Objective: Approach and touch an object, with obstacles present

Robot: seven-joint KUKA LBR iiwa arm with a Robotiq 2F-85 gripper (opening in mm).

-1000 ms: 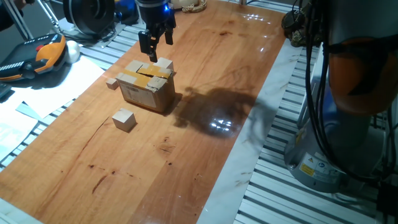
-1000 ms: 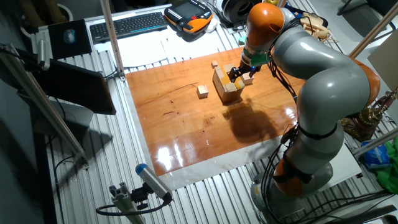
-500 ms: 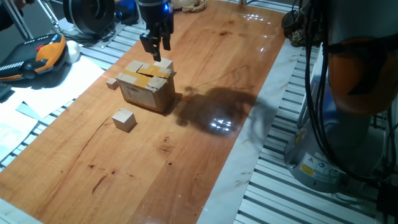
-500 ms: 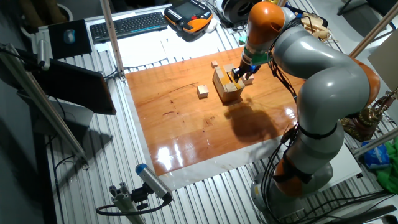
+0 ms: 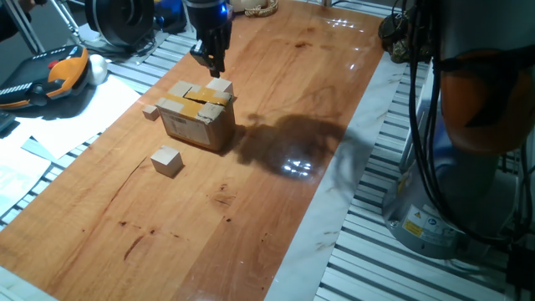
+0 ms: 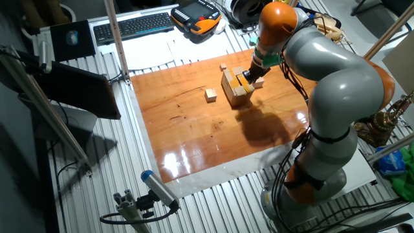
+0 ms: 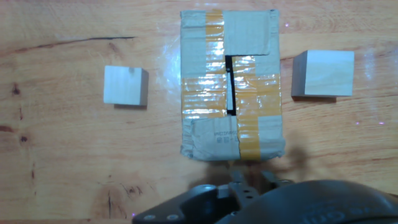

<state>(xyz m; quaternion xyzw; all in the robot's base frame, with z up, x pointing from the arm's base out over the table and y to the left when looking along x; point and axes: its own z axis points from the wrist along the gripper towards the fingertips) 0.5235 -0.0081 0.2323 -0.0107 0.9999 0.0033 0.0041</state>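
Wooden table [image 5: 276,100] boards carry a cardboard box [image 5: 198,116] sealed with yellow tape, seen near the far left part of the surface in one fixed view. Three small wooden cubes are set around it: one cube [image 5: 221,87] just beside the box's far corner, a smaller cube [image 5: 150,111] just left of the box, and a third cube [image 5: 167,160] nearer the camera and apart from the box. The gripper [image 5: 210,60] is held well above the box, near its right end, its fingers drawn together with hardly any gap visible. In the hand view the box [image 7: 230,84] is seen from above with a block [image 7: 125,86] to its left and another block [image 7: 323,73] to its right. The orange-and-grey arm [image 6: 310,58] is seen reaching over the table in the other fixed view.
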